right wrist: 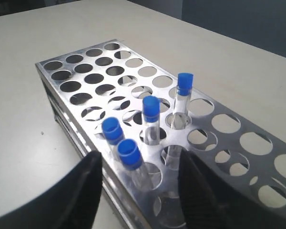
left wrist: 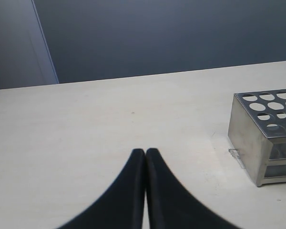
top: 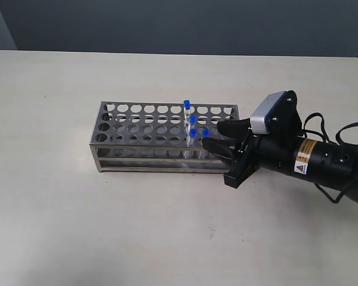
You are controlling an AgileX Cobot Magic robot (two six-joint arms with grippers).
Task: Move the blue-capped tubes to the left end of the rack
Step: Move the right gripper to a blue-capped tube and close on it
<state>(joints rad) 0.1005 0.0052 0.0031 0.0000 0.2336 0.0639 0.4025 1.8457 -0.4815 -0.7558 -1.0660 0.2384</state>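
Steel rack [top: 161, 134] sits mid-desk [top: 59, 226] in the exterior view. All four tubes [top: 193, 118] stand clustered toward its right half, with none in the left-end holes. So nothing is done yet, as I judge it, and four moves remain. My right hand [top: 216, 136] reaches in from the right, fingers spread at the near corner of the cluster.

From my left wrist, the left hand [left wrist: 145, 152] is pressed closed and empty. It hangs over bare desk, apart from the rack's left end, and the holes visible there hold nothing.

From my right wrist, the fingers are open and straddle the nearest tube [right wrist: 129, 153]. A second tube stands just behind it and two more are farther in. The nearest tube seems to lean a little in its hole. I cannot tell whether either pad touches it; there looks to be a gap on both sides. I take this for the first pick-up, with the grip not yet closed.
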